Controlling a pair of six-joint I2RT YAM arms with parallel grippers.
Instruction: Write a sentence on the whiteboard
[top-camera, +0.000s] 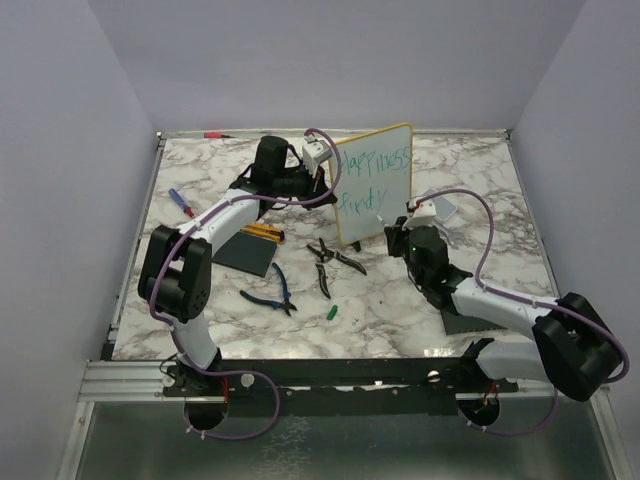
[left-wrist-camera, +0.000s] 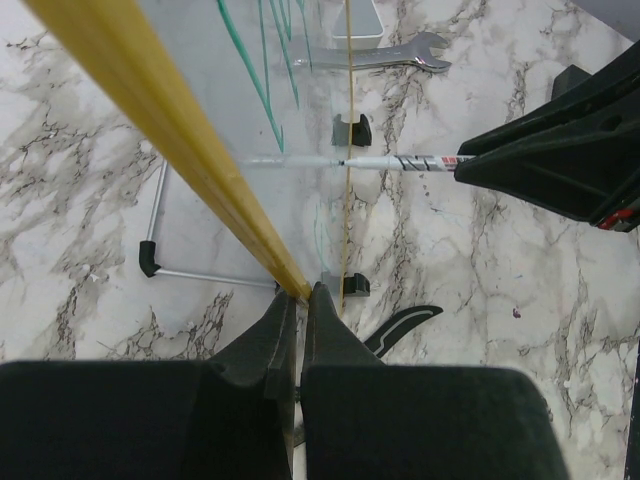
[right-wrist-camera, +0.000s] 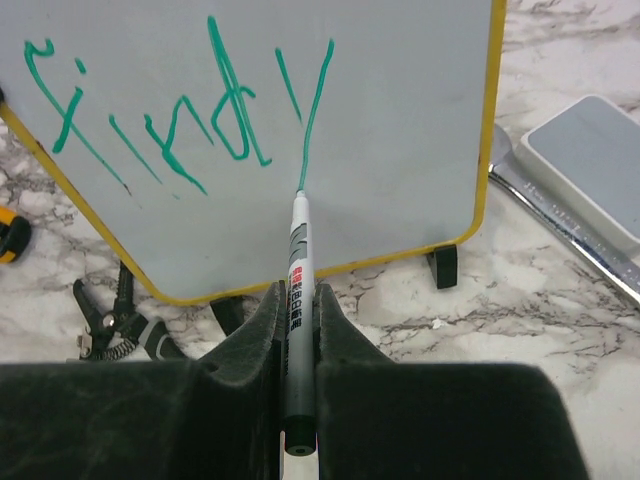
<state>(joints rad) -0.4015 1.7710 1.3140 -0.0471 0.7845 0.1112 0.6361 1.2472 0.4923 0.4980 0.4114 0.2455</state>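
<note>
While the whiteboard (top-camera: 375, 185) stands upright on its little black feet near the back middle of the marbled worktop (top-camera: 480, 200), both arms are at it. The left gripper (left-wrist-camera: 300, 295) is closed on the board's thin yellow rim about halfway down its left edge, the two dark fingers pinching the edge between them. The right gripper (right-wrist-camera: 298, 300) is clamped around a white and grey marker (right-wrist-camera: 299, 270), which points up and away from the wrist with its tip touching the board's face, low and right of centre. The sentence (top-camera: 372, 175) is in teal-green handwriting on two lines: the top line reads "Happiness", the lower one "find" followed by a short slanted stroke and a longer one that meet like a "y", and the marker tip sits at the bottom end of that longer stroke. Just in front of the board lie black-handled pliers (top-camera: 335, 258), with blue-handled pliers (top-camera: 272, 295) and a small green cap (top-camera: 332, 312) nearer the arm bases. A flat dark grey pad (top-camera: 243, 253) lies to the left of the board, under the left arm. To the right of the board a silver spanner (right-wrist-camera: 560, 240) rests on the worktop beside a pale grey block (right-wrist-camera: 590, 160)
</note>
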